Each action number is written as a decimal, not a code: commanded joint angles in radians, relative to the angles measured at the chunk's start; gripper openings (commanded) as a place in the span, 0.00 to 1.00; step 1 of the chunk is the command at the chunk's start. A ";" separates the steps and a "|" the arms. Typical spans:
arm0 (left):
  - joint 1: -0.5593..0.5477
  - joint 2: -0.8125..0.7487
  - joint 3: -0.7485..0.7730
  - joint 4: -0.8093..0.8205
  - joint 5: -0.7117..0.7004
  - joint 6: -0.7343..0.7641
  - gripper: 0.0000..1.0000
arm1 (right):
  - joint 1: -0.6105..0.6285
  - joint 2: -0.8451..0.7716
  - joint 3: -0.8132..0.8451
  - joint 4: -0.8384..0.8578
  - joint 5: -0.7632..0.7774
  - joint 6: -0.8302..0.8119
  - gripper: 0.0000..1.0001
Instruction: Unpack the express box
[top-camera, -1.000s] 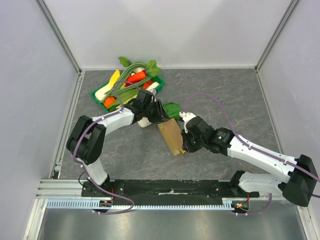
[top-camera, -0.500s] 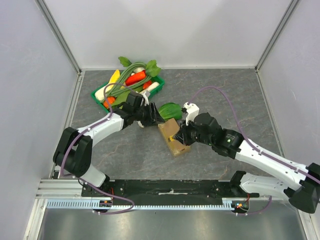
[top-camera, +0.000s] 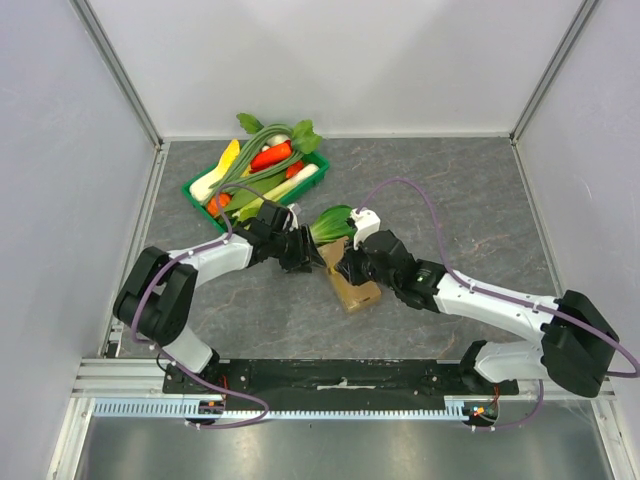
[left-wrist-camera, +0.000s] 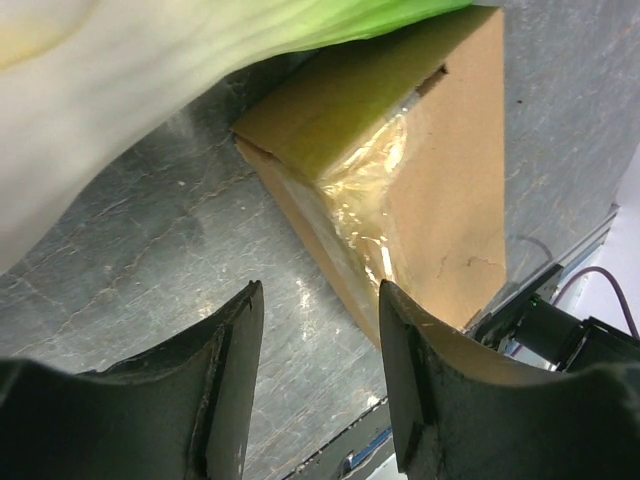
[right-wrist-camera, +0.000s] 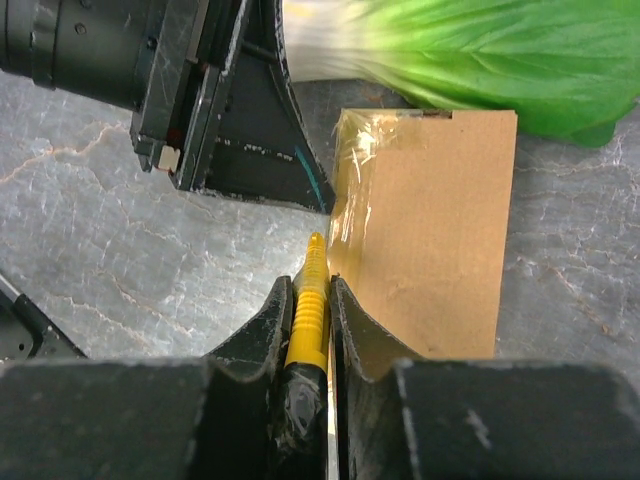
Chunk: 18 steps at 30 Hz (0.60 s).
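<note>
**Cutting the tape on the box**

Our right hand (right-wrist-camera: 310, 292) is clamped on a thin yellow tool (right-wrist-camera: 314, 262). The tool sticks out in front of the fingers. Its tip sits right at the long edge of the box (right-wrist-camera: 440, 230), where shiny clear tape (right-wrist-camera: 352, 175) is wrapped over the edge.

The box is brown and flat. It lies on the tabletop (top-camera: 450, 200) near the middle, between our two hands. It looks shut, and the tape looks whole.

Our left hand (left-wrist-camera: 320, 300) is on the other side of that same edge. Its fingers are apart and hold nothing. It is just beside the box, but we cannot tell if it touches it.

A bok choy (right-wrist-camera: 500, 50) lies just behind the far end of the box. Its white stalk is close behind our left hand. The green tray (top-camera: 190, 186) of vegetables is farther back, apart from the box.

We think we are at the step of cutting the tape, so the unpacking has hardly begun. Next we should slide the tip along the tape in a straight line. We must push softly so the box does not slip. Our left hand could press on the box to hold it steady. The bok choy may be in the way at the far end.
</note>
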 joint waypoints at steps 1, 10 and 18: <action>-0.002 0.020 -0.001 -0.025 -0.057 0.039 0.55 | 0.005 0.023 -0.006 0.132 0.052 -0.004 0.00; -0.002 0.047 0.024 -0.063 -0.088 0.061 0.52 | 0.008 0.061 0.000 0.141 0.096 -0.022 0.00; -0.001 0.047 0.036 -0.072 -0.098 0.065 0.51 | 0.008 0.089 -0.007 0.149 0.052 -0.009 0.00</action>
